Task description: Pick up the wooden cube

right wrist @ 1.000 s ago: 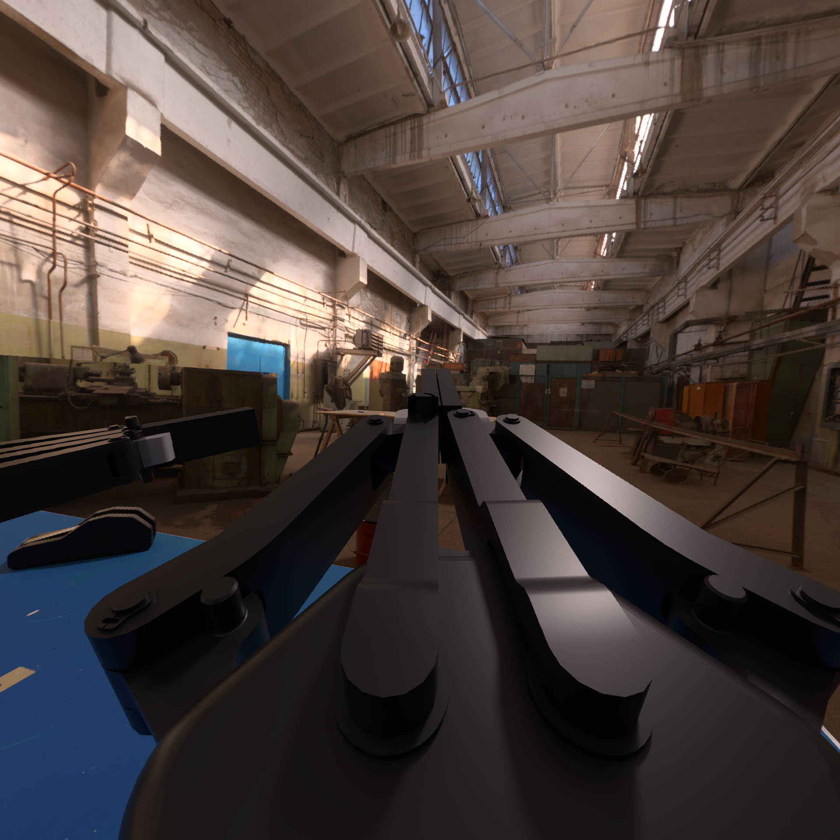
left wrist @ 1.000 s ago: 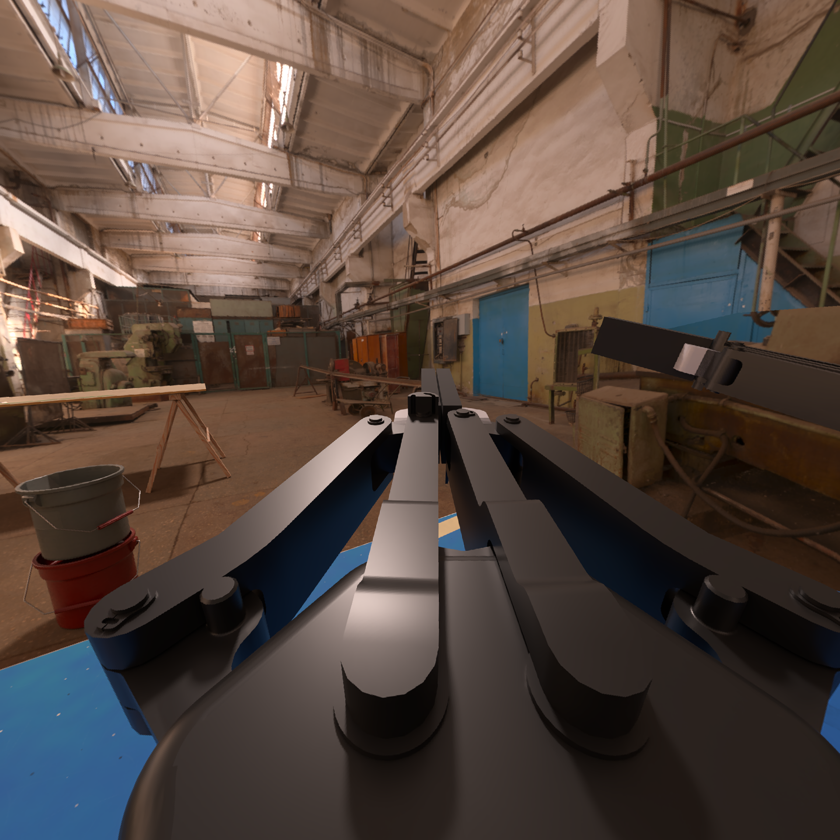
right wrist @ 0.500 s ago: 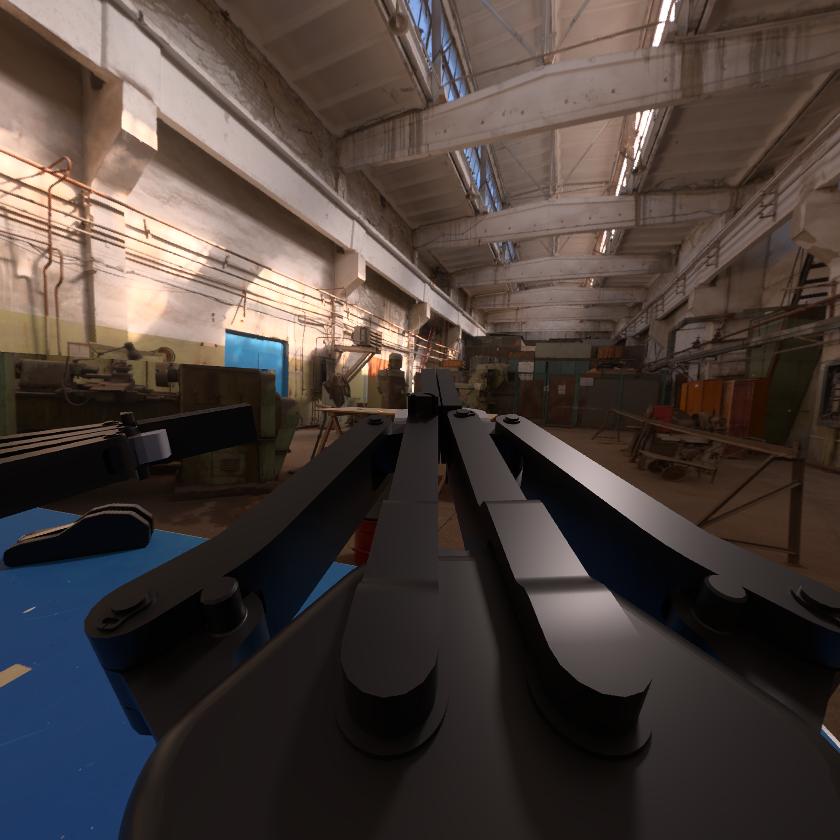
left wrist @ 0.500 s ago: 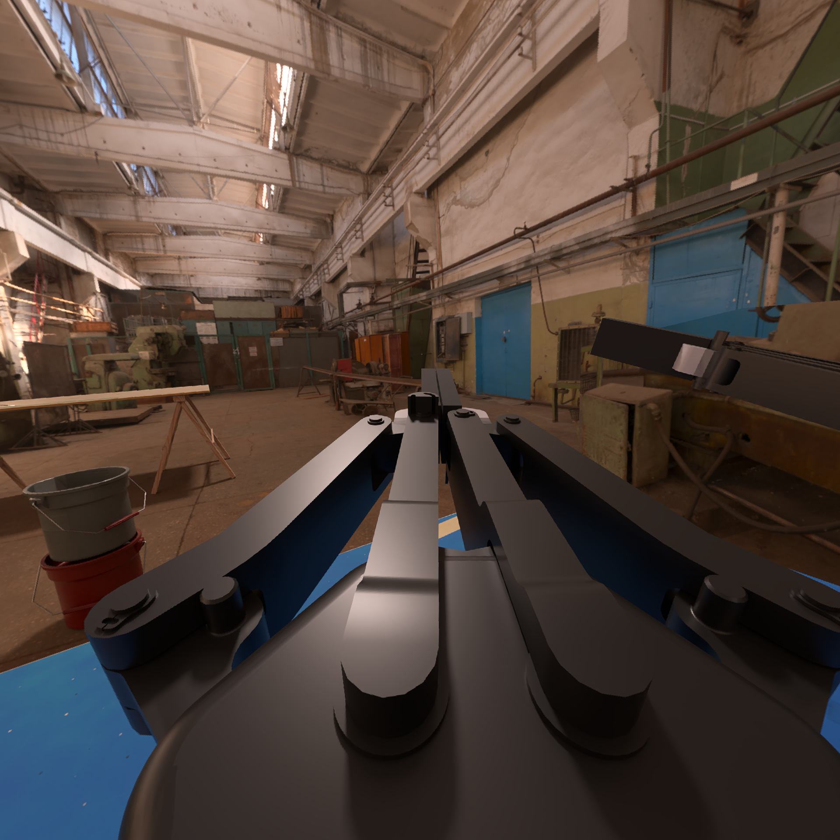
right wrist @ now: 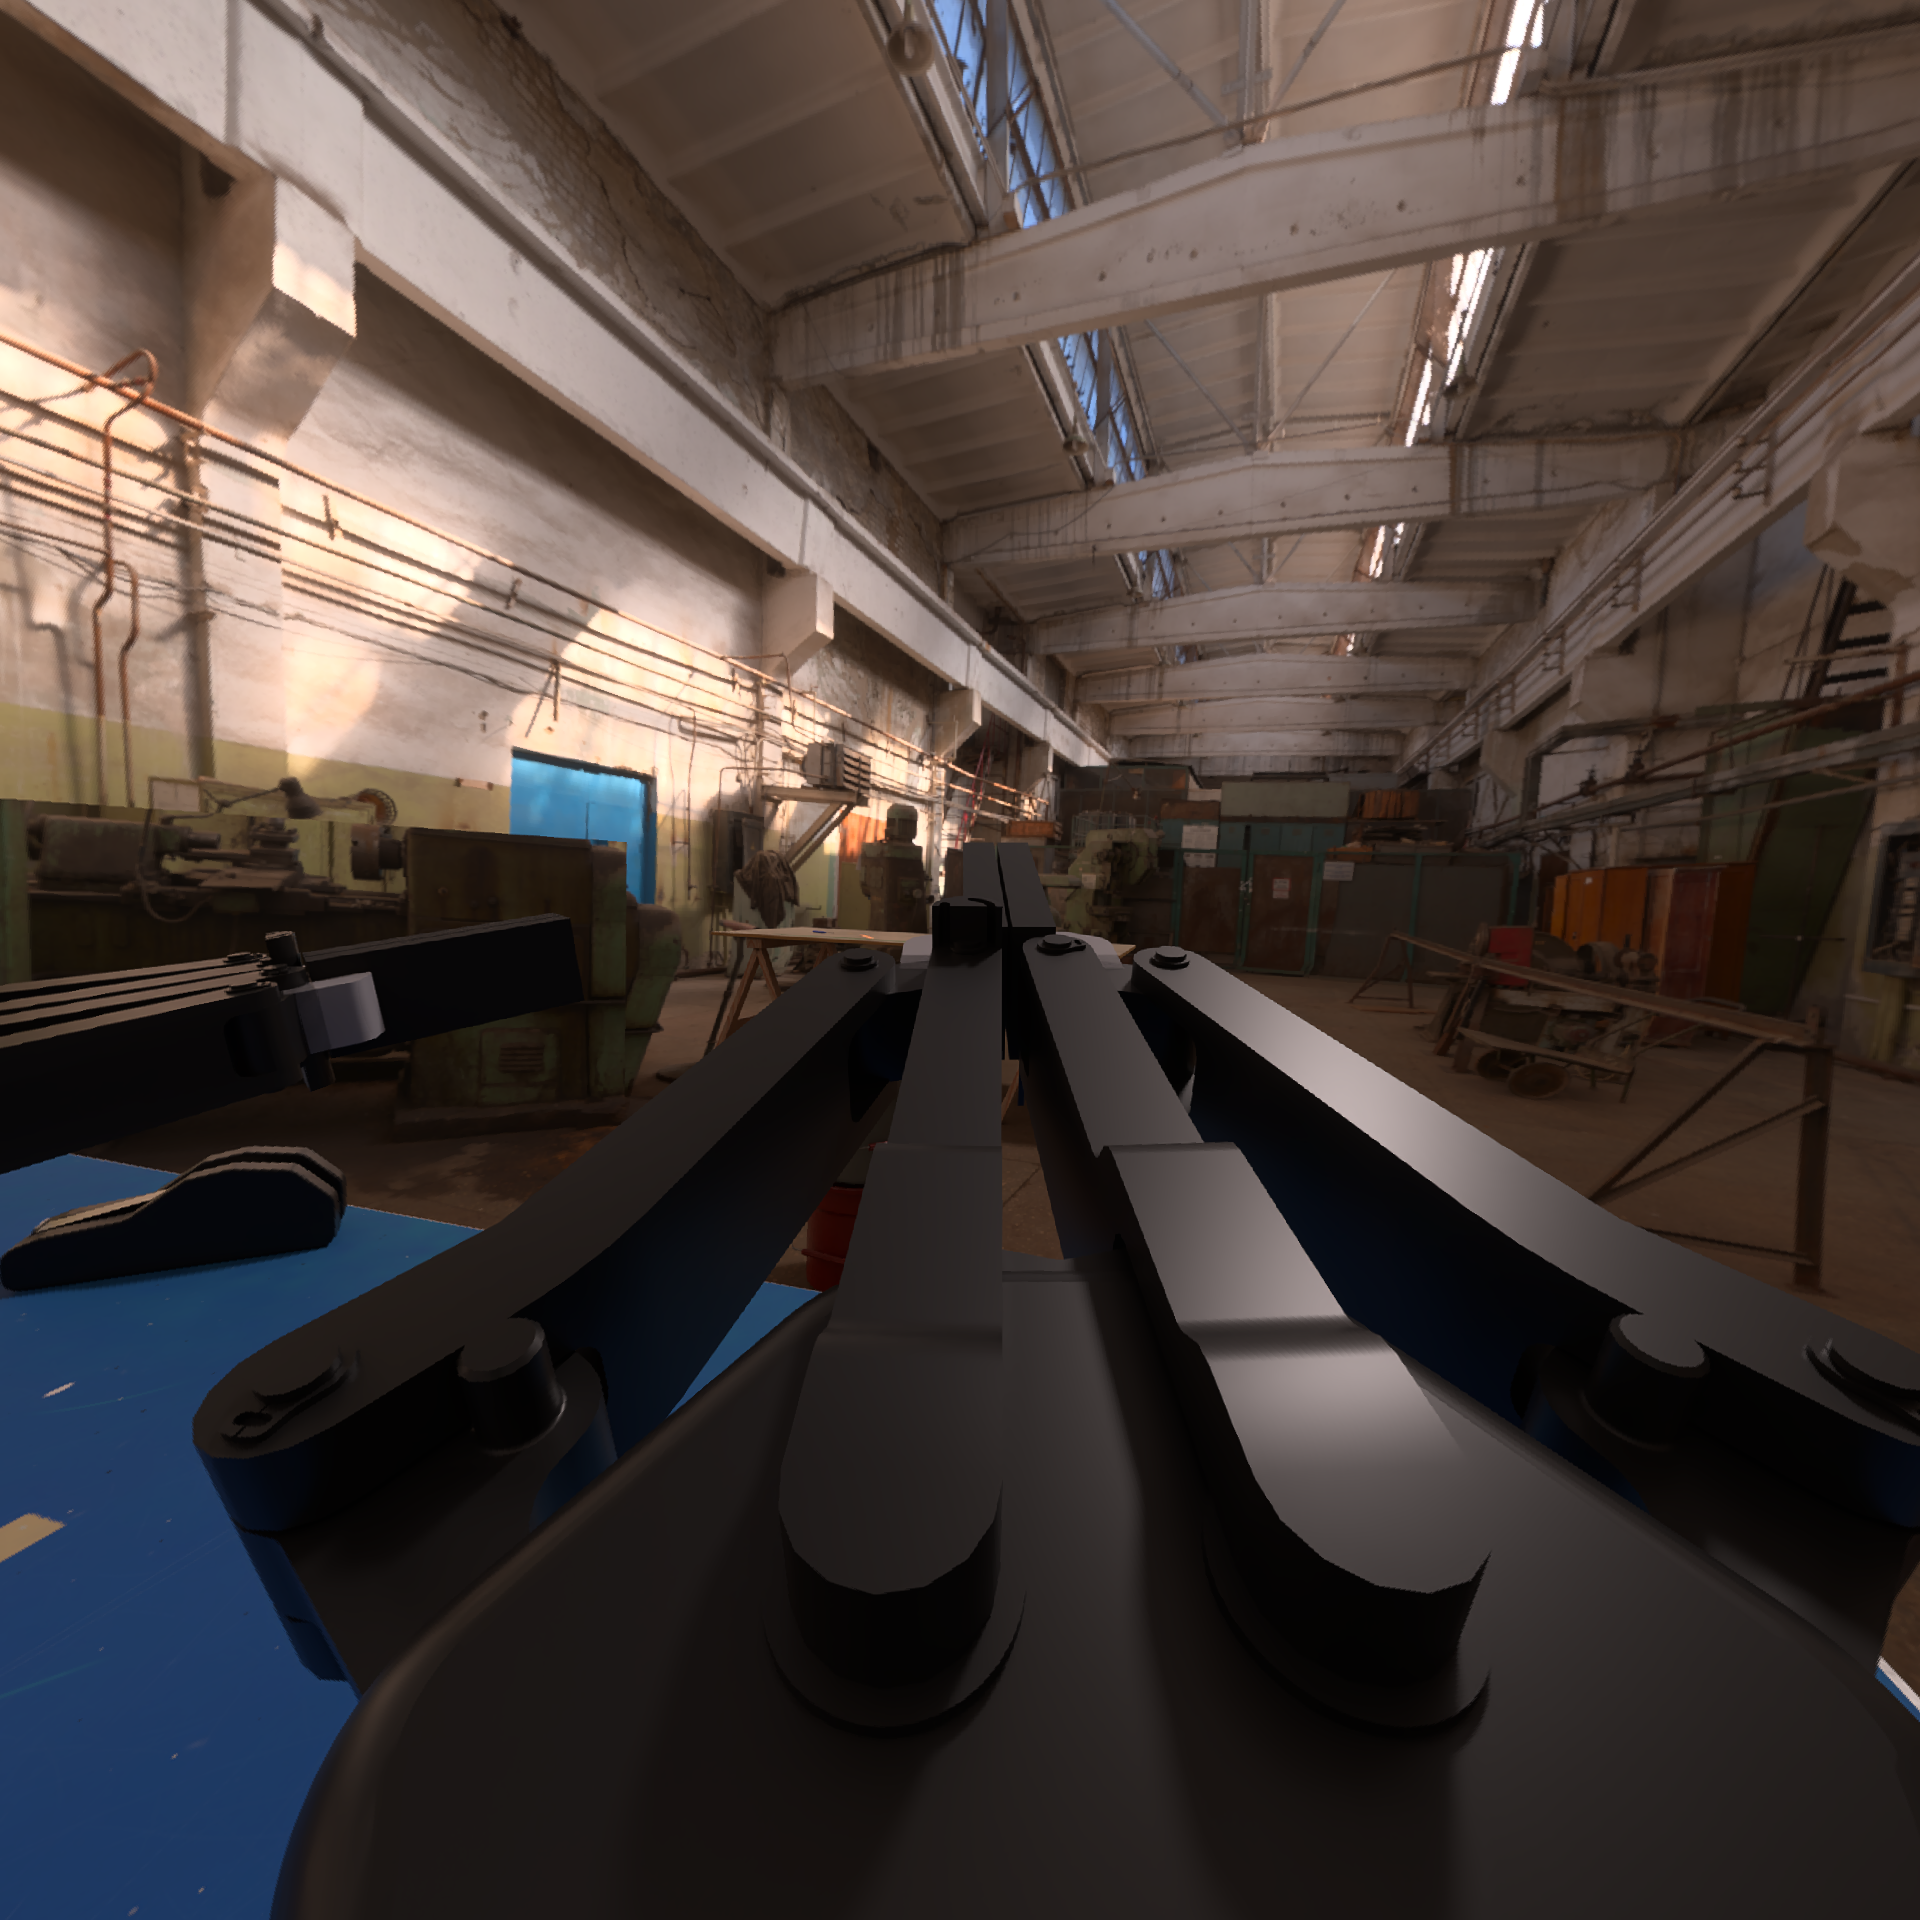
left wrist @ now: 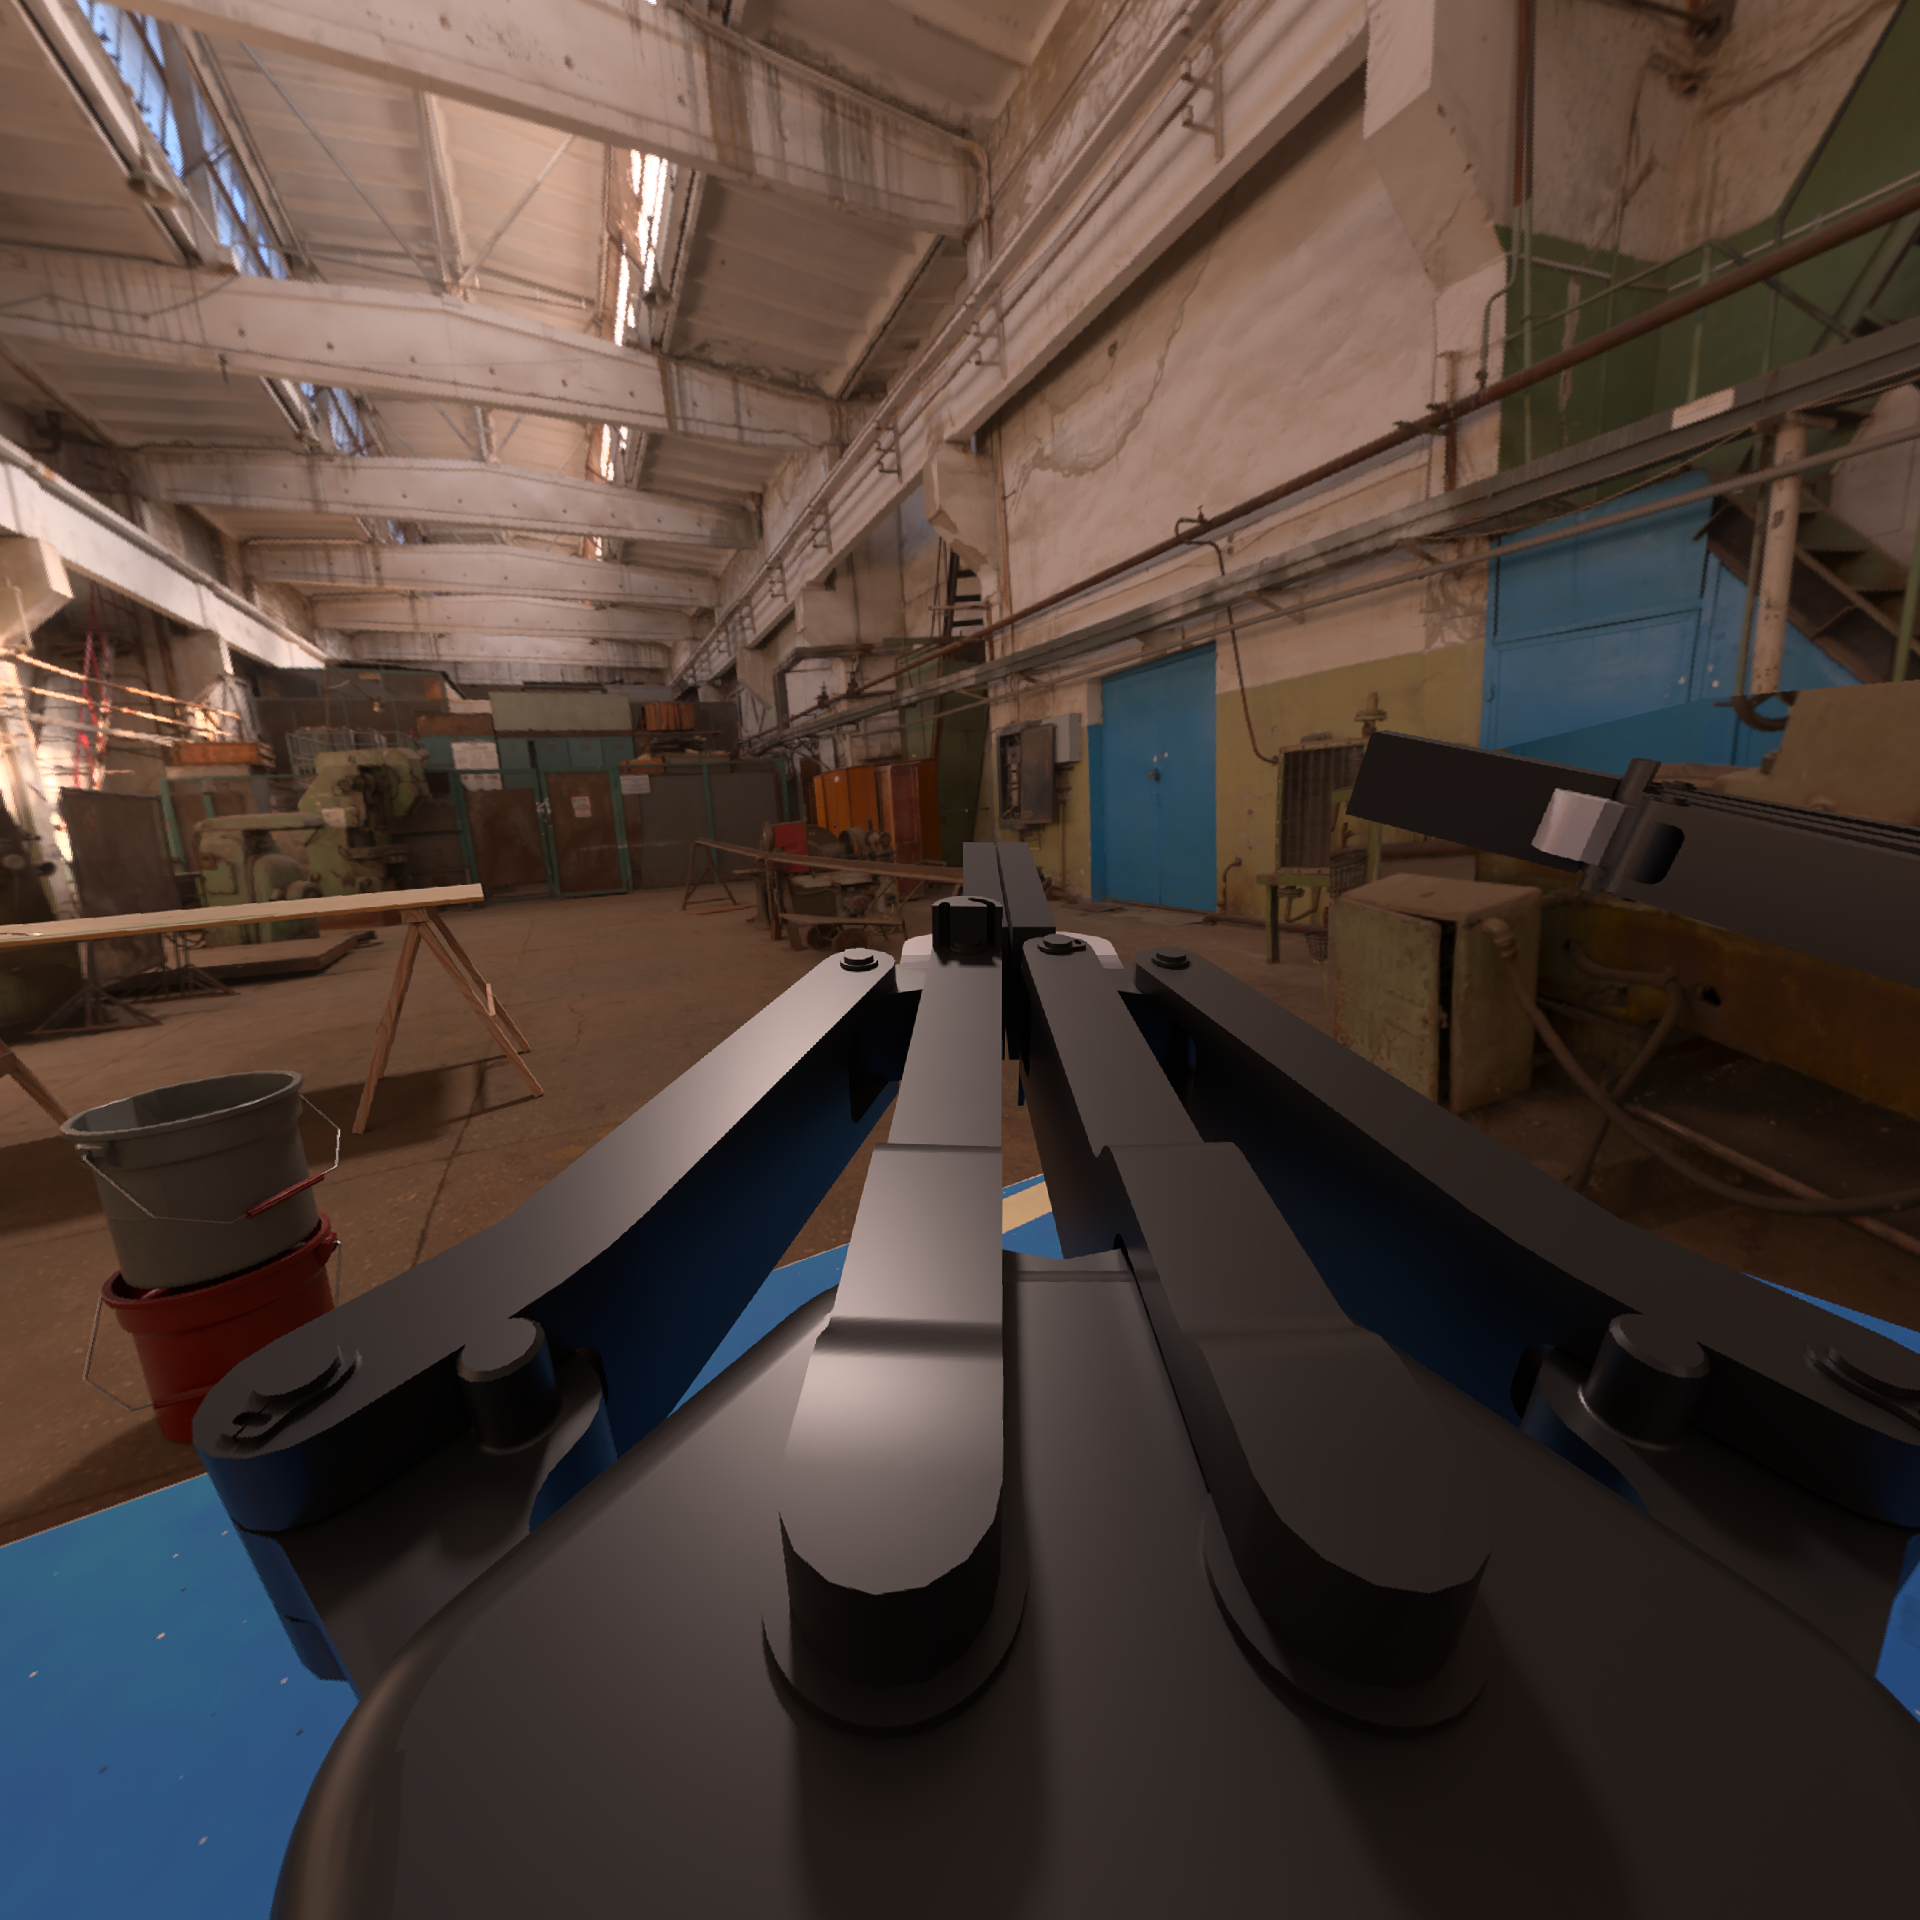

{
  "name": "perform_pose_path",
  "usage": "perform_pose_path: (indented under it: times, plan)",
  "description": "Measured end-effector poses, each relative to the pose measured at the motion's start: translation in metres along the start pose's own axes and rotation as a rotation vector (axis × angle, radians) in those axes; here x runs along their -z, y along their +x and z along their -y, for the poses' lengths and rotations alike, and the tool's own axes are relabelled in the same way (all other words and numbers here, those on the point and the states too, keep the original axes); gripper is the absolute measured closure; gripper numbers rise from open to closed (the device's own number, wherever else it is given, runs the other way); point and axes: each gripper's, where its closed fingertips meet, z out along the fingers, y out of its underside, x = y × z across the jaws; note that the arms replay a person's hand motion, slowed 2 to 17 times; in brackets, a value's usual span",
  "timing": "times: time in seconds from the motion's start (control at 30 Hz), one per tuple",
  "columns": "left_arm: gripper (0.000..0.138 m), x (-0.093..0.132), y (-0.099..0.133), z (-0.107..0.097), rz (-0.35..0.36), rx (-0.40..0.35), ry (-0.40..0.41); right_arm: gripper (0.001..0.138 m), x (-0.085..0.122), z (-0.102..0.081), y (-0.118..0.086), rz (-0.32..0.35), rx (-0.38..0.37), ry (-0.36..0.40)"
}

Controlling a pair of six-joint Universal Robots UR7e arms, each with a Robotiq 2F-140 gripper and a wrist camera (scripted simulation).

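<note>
My left gripper (left wrist: 997, 883) and right gripper (right wrist: 997, 883) both had fingers pressed together on nothing, aimed level over the blue table (left wrist: 125, 1714). The wooden cube showed in neither view. Stacked buckets (left wrist: 208, 1236) stood beyond the table's edge.

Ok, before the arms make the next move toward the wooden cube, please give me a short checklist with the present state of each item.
1. Wooden cube in view: not ok; neither wrist view shows it.
2. Left gripper open for a grasp: not ok; fingers pressed together, holding nothing.
3. Right gripper open: not ok; also shut and empty.
4. Cameras aimed at the blue table: not ok; both look out level over its edge.
5. Arms apart: ok; a gap shows between them in both views.
6. Grey bucket on red bucket: ok; they stand on the floor, off the table.
</note>
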Motion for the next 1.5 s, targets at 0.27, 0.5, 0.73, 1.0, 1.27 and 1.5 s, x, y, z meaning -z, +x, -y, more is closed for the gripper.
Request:
perform_pose_path:
  times: [0.27,0.5,0.73,1.0,1.27,1.5]
  plan:
    - [0.138,0.0001,0.0003,0.0002,-0.001,-0.003,0.001,0.138,-0.0004,-0.0012,0.0,0.0,0.002,-0.001]
    - [0.138,0.0002,0.0006,0.0004,-0.001,-0.005,0.002,0.138,-0.0006,-0.0021,0.0,0.0,0.004,-0.002]
    - [0.138,0.0003,0.0009,0.0006,-0.002,-0.007,0.003,0.138,-0.0009,-0.0032,0.0,0.0,0.006,-0.003]
    - [0.138,0.0005,0.0012,0.0009,-0.002,-0.009,0.003,0.138,-0.0012,-0.0042,-0.0001,0.0,0.008,-0.005]
    - [0.138,0.0006,0.0016,0.0013,-0.003,-0.011,0.004,0.138,-0.0015,-0.0052,-0.0002,0.0,0.011,-0.007]
    - [0.138,0.0007,0.002,0.0016,-0.003,-0.014,0.005,0.138,-0.0017,-0.006,-0.0002,-0.002,0.013,-0.01]
